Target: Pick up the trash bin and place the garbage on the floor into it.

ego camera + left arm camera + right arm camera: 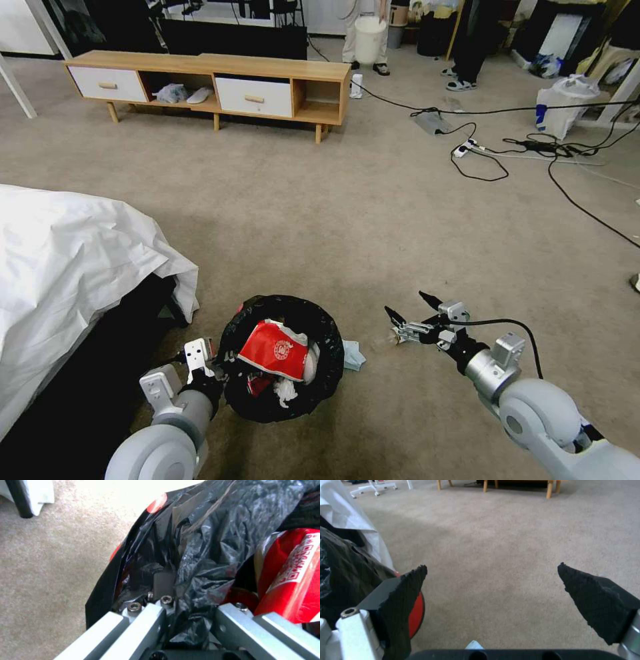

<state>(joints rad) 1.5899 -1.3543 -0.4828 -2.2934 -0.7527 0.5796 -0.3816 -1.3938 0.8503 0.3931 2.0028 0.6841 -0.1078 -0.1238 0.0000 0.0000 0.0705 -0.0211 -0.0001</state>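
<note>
— Head view, where's the trash bin [283,360]?
— On the floor [373,220] beside the bed [67,267], red wrapper [275,348] inside. Left gripper [220,363] pinches its rim.
— Right gripper [407,310]?
— Spread wide, empty, near a tissue [353,355].

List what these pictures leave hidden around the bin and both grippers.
- Left gripper fingertips: head view, behind the bin rim; left wrist view, buried in the black bag.
- Bin's bottom: head view, under the red wrapper.
- Tissue: partly behind the bin.
</note>
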